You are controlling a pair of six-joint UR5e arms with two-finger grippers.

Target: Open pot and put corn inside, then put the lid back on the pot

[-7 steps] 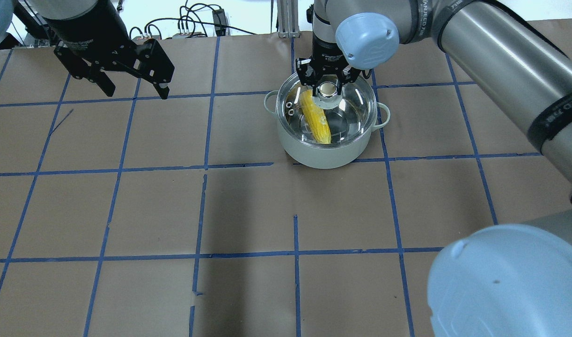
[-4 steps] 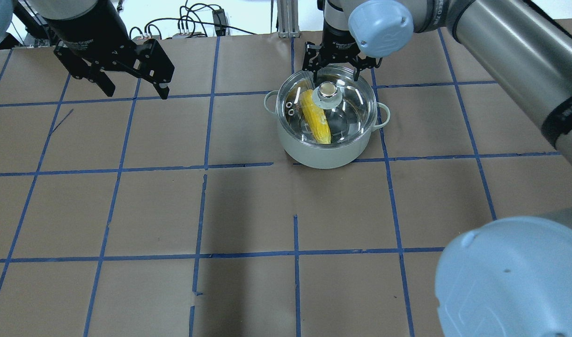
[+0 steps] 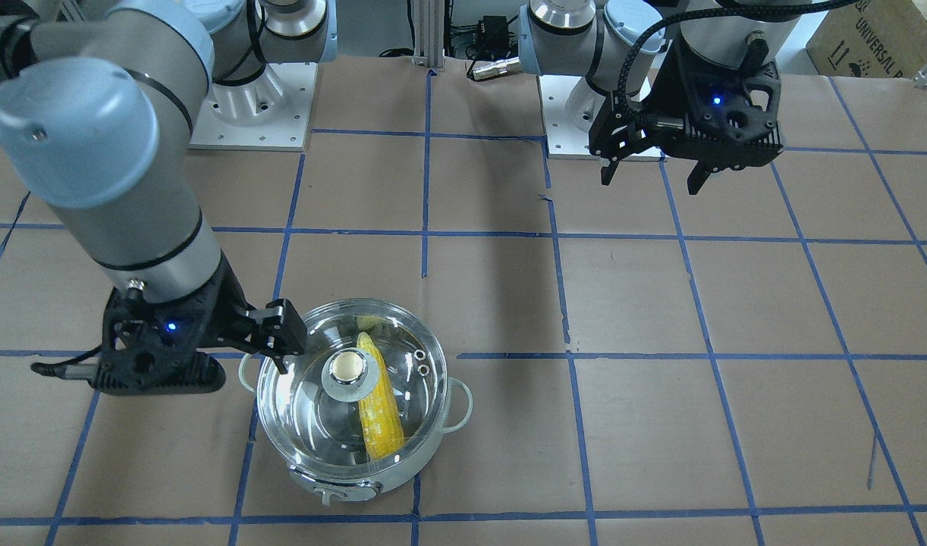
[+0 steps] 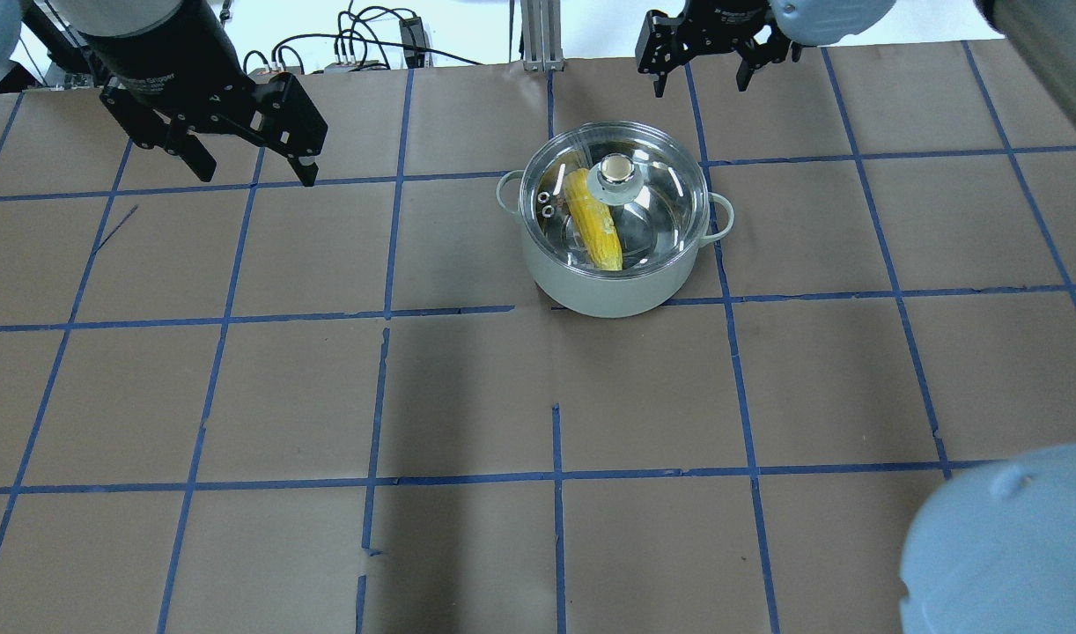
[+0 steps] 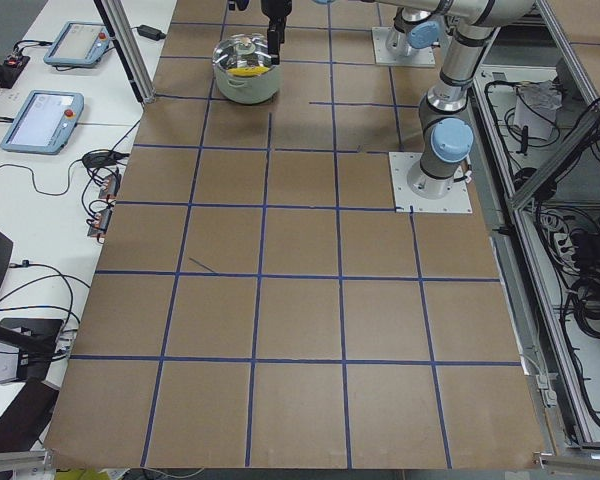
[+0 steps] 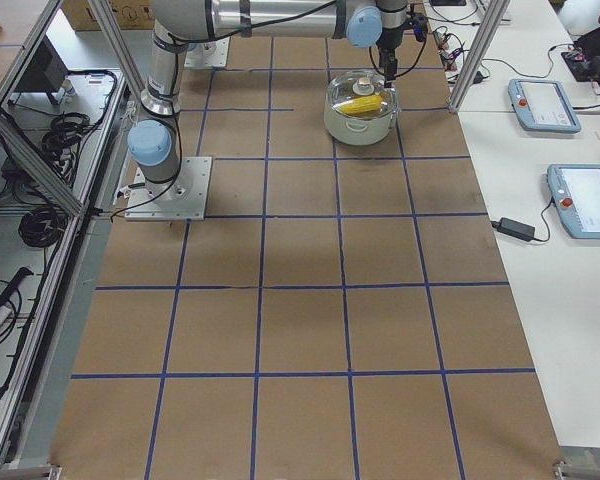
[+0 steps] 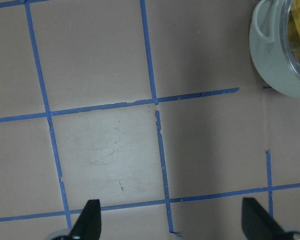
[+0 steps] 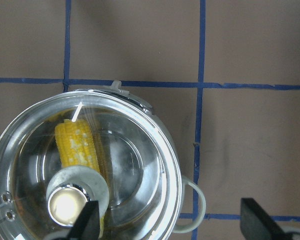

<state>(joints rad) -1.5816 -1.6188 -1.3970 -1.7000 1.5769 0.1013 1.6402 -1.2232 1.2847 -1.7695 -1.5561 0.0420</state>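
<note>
The pot [image 4: 608,291] is positioned below the right gripper [image 4: 701,84], offset to one side and not touched by it. The left gripper [image 4: 256,176] is held well apart from the pot. Both sets of fingers are spread, and nothing is gripped. The lid [image 4: 657,211] is seated on the pot's rim. The corn [image 4: 593,220] is contained inside, under the glass.
</note>
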